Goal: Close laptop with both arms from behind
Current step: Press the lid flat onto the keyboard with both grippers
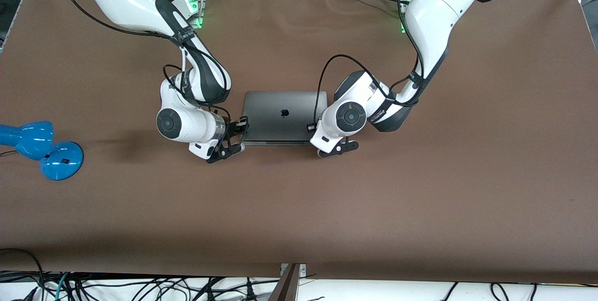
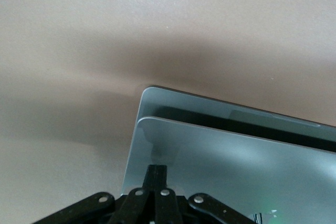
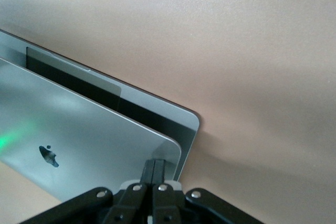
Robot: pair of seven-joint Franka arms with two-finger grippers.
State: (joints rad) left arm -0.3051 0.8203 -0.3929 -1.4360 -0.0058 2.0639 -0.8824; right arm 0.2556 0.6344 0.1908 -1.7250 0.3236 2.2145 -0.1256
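The space-grey laptop (image 1: 280, 116) lies mid-table with its apple logo facing up. Its lid (image 2: 236, 171) is lowered almost flat, and a narrow dark gap shows between it and the base (image 3: 186, 116). My left gripper (image 1: 310, 128) is shut, and its tips (image 2: 157, 170) rest on the lid's corner toward the left arm's end. My right gripper (image 1: 242, 123) is also shut, and its tips (image 3: 156, 165) rest on the lid's corner toward the right arm's end. Neither gripper holds anything.
A blue lamp (image 1: 42, 149) lies on the brown table (image 1: 299, 207) at the right arm's end, well away from the laptop. Black cables loop from both arms over the laptop's edges.
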